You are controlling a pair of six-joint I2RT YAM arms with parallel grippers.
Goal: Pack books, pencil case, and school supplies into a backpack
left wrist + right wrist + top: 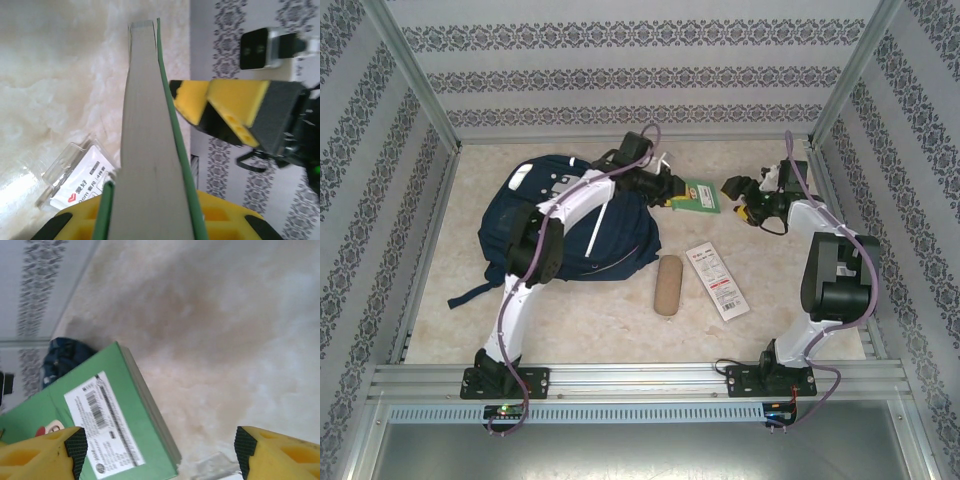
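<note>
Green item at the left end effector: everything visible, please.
The green item is thin, flat, rectangular: green covers around a pale grey edge, a white barcode label on one face. The left end effector grips one end, holding it out right of the backpack. The open right end effector sits just past its other end.

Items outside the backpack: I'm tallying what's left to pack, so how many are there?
3: the green item held in the left claw, the tan pencil case right of the backpack, and the white packet right of that. More may be hidden.
</note>
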